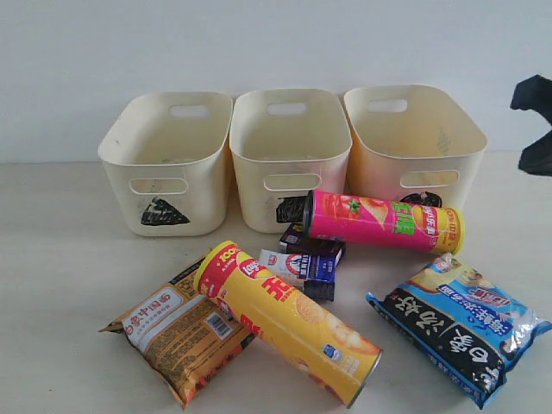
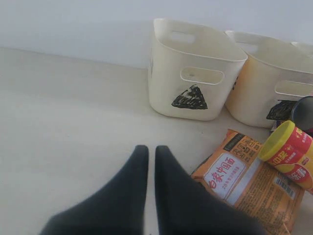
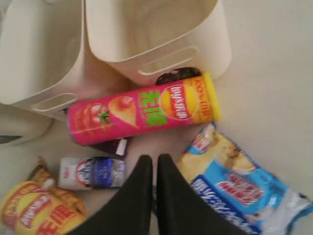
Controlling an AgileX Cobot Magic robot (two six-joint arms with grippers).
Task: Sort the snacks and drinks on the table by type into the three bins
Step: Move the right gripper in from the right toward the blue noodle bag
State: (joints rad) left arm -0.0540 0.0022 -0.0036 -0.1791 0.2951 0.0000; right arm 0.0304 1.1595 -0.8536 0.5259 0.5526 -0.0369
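Snacks and drinks lie on the table (image 1: 60, 285) in front of the three bins (image 1: 289, 129). As far as one can see, none is in a bin yet. The right claw (image 3: 154, 157) hangs high up, to the right of the pink tube (image 3: 142, 115). Its two fingers are together and hold nothing. The left claw (image 2: 151, 149) is over bare table near the orange-brown noodle packet (image 2: 249, 183). Its fingers are together too, with nothing in them.

The first pick looks like the pink tube. To do it well, the right claw should open wide, then come down over the middle of the tube with one finger on each long side. The tube is round and can roll, so the squeeze must be firm. It lies just in front of the bins, so the finger on that side must not bump a bin wall. The small packets (image 1: 308, 263) lie right by the tube's end and should not get pinched.

The count is three bins and two tubes, the pink one and the yellow tube (image 1: 289, 323). There are two noodle packets. There are two small packets in view, lying close together. The triangle bin (image 2: 195, 68) shows its whole mark, but the pink tube hides part of the other two marks.
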